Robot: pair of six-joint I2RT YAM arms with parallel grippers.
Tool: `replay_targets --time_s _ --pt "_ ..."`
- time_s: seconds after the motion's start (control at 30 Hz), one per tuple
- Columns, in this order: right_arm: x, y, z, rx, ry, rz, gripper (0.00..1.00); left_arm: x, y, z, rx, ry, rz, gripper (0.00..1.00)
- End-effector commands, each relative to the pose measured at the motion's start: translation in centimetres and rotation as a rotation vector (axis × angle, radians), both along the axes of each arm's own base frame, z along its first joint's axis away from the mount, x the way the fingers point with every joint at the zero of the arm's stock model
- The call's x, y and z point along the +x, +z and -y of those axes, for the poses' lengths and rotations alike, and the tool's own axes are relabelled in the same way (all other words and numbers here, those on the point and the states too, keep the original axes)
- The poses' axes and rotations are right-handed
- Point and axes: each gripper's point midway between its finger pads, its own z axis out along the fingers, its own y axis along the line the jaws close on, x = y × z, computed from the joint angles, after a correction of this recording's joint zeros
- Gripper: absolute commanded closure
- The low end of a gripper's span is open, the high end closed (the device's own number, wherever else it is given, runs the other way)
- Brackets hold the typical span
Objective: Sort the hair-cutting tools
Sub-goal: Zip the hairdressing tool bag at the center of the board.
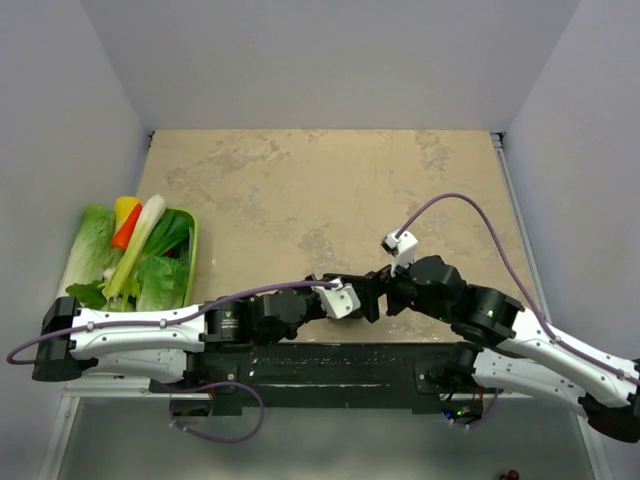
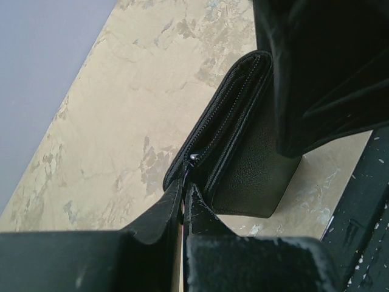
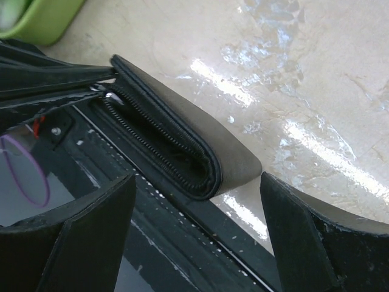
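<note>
No scissors or combs show in any view. The black folding case (image 2: 255, 164) is held up above the table's near edge, between the two grippers in the top view (image 1: 373, 296). My left gripper (image 2: 184, 185) is shut on the case's silver zipper pull (image 2: 194, 157) at the case's corner. My right gripper (image 3: 197, 179) is open, with its fingers on either side of the case's folded end (image 3: 182, 134), not touching it. In the top view the left gripper (image 1: 352, 298) and the right gripper (image 1: 388, 290) meet over the case.
A green tray (image 1: 193, 240) of vegetables stands at the table's left edge, and its corner shows in the right wrist view (image 3: 42, 24). The black base rail (image 1: 330, 365) runs along the near edge just in front of the case. White walls close in the sides.
</note>
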Motion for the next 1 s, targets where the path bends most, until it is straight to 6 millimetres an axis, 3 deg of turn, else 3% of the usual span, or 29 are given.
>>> replay_targets --time_s 0.0,0.17,0.37,0.57,0.73,0.77,0.8,0.97 --pt "1.5 0.6 -1.0 -0.002 0.006 0.079 0.14 0.1 2.6 0.0 -0.110 0.030 -0.007 1.00" --pt "1.2 0.0 -1.8 -0.011 0.055 0.074 0.20 0.1 2.7 -0.7 -0.123 0.048 -0.010 1.00" --pt "-0.3 -1.4 -3.5 0.025 0.155 0.018 0.36 0.1 3.1 -1.2 -0.149 0.063 -0.020 1.00" --pt "-1.8 -4.6 -5.3 0.041 0.267 -0.045 0.52 -0.2 2.5 -1.3 -0.162 0.057 -0.038 1.00" --pt "-1.8 -2.7 -5.5 0.128 0.282 0.030 0.76 -0.3 2.0 -1.3 -0.155 0.055 -0.050 1.00" --pt "-2.0 -2.3 -5.5 0.143 0.291 0.039 0.91 -0.3 2.0 -1.3 -0.155 0.056 -0.053 1.00" --pt "-2.1 -1.9 -5.5 0.152 0.294 0.048 1.00 -0.3 2.2 -1.4 -0.158 0.056 -0.052 1.00" --pt "-2.4 -0.7 -4.6 0.150 0.298 0.071 1.00 -0.9 2.9 -1.6 -0.160 0.044 -0.095 1.00"
